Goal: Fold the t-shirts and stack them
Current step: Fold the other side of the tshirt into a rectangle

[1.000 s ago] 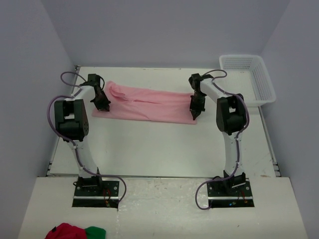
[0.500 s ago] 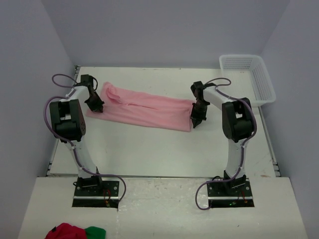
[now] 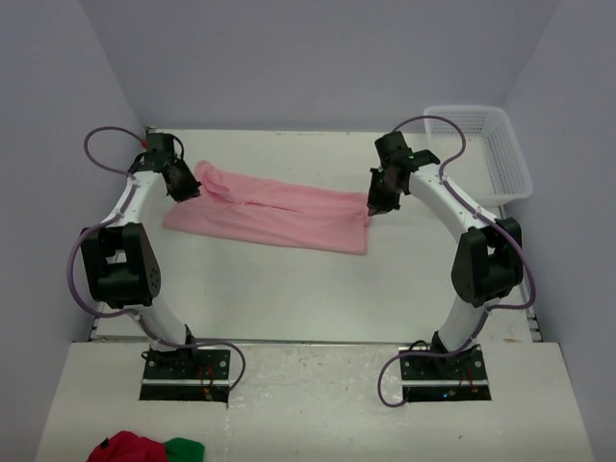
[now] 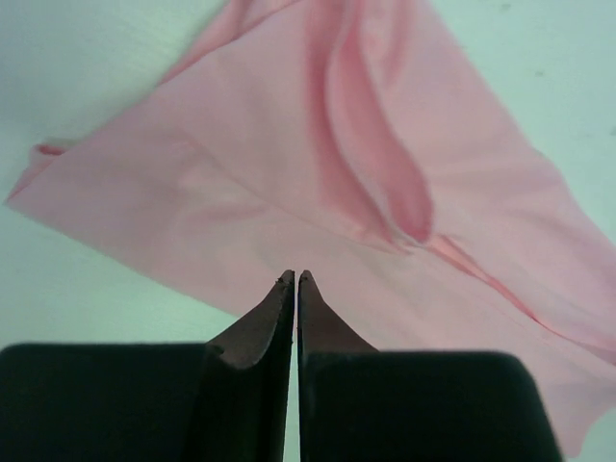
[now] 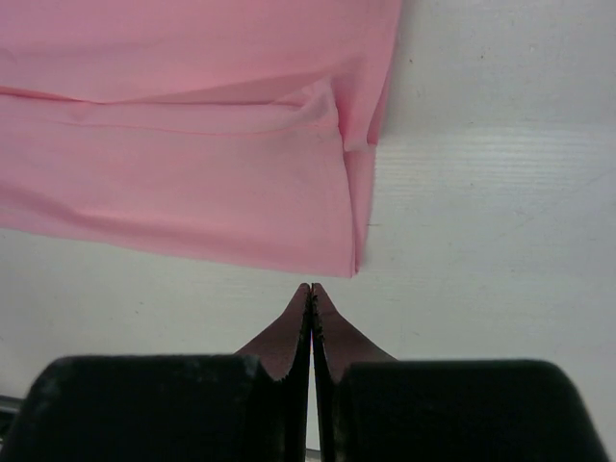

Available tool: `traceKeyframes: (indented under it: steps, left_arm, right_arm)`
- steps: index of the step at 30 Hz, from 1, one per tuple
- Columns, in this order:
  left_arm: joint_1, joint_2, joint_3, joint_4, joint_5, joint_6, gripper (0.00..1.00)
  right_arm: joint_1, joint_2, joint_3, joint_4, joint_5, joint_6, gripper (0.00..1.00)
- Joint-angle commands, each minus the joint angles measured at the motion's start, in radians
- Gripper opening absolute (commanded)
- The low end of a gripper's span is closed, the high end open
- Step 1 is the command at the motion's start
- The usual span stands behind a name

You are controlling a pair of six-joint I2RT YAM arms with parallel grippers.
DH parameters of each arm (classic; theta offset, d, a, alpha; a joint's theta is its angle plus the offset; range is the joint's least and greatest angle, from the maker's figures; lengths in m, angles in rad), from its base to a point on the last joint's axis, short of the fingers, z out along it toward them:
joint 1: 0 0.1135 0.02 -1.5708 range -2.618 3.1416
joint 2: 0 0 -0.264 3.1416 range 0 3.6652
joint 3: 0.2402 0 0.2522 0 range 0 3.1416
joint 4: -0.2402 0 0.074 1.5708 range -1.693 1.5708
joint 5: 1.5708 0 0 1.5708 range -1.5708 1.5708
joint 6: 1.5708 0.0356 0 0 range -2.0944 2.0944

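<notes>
Clearly the left pincer [image 4: 294, 281] and right pincer [image 5: 311, 287] are pinched closed, empty, flanking the folded t-shirt [image 3: 269, 214].

A pink t-shirt [image 3: 274, 214] lies folded into a long band across the far half of the white table [image 3: 289, 289], slanting slightly down to the right. The left gripper [image 3: 183, 188] is at its left end, the right gripper [image 3: 373, 204] at its right end. A white basket [image 3: 510, 164] sits at the far right corner
</notes>
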Motion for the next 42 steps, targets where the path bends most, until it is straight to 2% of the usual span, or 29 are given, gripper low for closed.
traceKeyframes:
  steps: [1, 2, 10, 16, 29, 33, 38, 42]
  left_arm:
    - [-0.049, -0.022, -0.004, 0.112, 0.136, 0.001, 0.03]
    - [-0.055, -0.009, 0.005, 0.114, 0.142, -0.002, 0.00]
    - [-0.088, 0.074, 0.054, 0.130, 0.140, -0.025, 0.00]
    - [-0.109, 0.111, 0.083, 0.129, 0.110, -0.026, 0.00]
    - [-0.109, 0.292, 0.198, 0.138, 0.107, -0.033, 0.00]
    - [-0.138, 0.349, 0.241, 0.205, 0.190, -0.036, 0.00]
    - [-0.158, 0.410, 0.264, 0.368, 0.310, -0.048, 0.00]
    - [-0.186, 0.485, 0.324, 0.407, 0.410, -0.060, 0.00]
  right_arm:
    - [0.006, -0.016, 0.034, 0.012, 0.012, -0.028, 0.00]
    - [0.006, -0.024, 0.034, 0.013, 0.015, -0.031, 0.00]
    - [0.005, -0.096, 0.013, 0.005, 0.089, -0.063, 0.00]
    - [0.006, -0.099, -0.014, 0.019, 0.090, -0.066, 0.00]
    - [0.005, -0.122, -0.066, 0.047, 0.086, -0.072, 0.00]
    - [0.005, -0.113, -0.092, 0.071, 0.058, -0.069, 0.00]
    - [0.006, -0.096, -0.136, 0.084, 0.057, -0.068, 0.00]
    - [0.006, -0.101, -0.142, 0.082, 0.055, -0.071, 0.00]
